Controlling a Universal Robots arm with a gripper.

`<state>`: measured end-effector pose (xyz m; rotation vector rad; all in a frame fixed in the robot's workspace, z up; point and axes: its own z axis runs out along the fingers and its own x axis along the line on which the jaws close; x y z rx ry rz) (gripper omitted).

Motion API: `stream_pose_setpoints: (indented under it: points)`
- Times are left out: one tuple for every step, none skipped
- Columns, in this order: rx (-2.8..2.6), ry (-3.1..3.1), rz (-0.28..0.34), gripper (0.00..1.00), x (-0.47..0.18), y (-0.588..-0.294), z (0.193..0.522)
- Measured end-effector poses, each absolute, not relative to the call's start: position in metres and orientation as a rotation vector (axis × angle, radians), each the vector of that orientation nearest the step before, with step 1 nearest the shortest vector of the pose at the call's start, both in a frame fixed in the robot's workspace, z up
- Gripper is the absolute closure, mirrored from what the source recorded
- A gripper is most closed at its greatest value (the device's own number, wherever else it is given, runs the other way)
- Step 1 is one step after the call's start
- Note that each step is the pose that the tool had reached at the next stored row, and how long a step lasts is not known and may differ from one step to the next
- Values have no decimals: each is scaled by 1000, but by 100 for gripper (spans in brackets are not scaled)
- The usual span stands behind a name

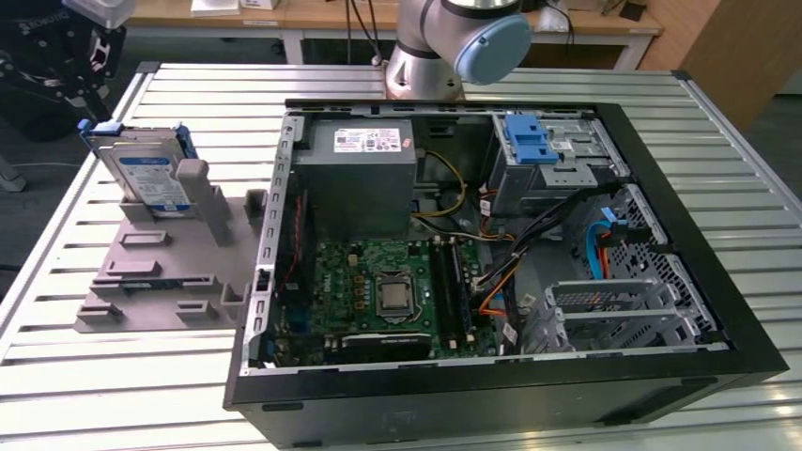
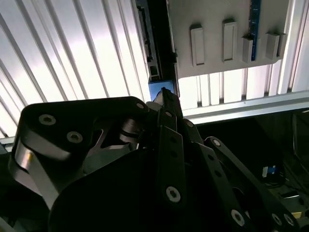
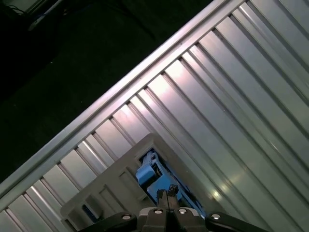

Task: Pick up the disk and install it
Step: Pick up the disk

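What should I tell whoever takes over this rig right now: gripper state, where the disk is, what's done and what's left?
Gripper: jaws look shut with nothing held. It hangs just above the disk.
Disk: upright in the grey holder on the table, at the exterior view's left, outside the open computer case.
Done: the gripper is at the disk; the disk is not yet lifted.
Left: the pick-up and the install in the case.
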<state>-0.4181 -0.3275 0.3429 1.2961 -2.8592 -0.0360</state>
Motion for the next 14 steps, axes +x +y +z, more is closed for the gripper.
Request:
stream_pose_setpoints:
  points:
    - [1311, -2853, -35, 89, -418, -327, 343]
    - [1327, -2847, -35, 89, -418, -327, 343]
    - [1344, -2840, -34, 89, -418, -327, 343]
    - [1359, -2834, -33, 89, -418, -327, 343]
    - [1376, -2827, -33, 89, -418, -327, 343]
    - [1392, -2819, -32, 89, -418, -327, 343]
    - [1409, -2812, -32, 89, -418, -327, 343]
    - [1426, -2803, -31, 89, -418, -327, 343]
    - [1443, -2795, -31, 89, -418, -327, 343]
    - [1462, -2786, -31, 89, -418, -327, 343]
    - [1481, -2775, -30, 89, -418, -327, 343]
    - [1499, -2766, -30, 89, -418, -327, 343]
    - [1518, -2755, -30, 89, -418, -327, 343]
    - [1537, -2745, -30, 89, -418, -327, 343]
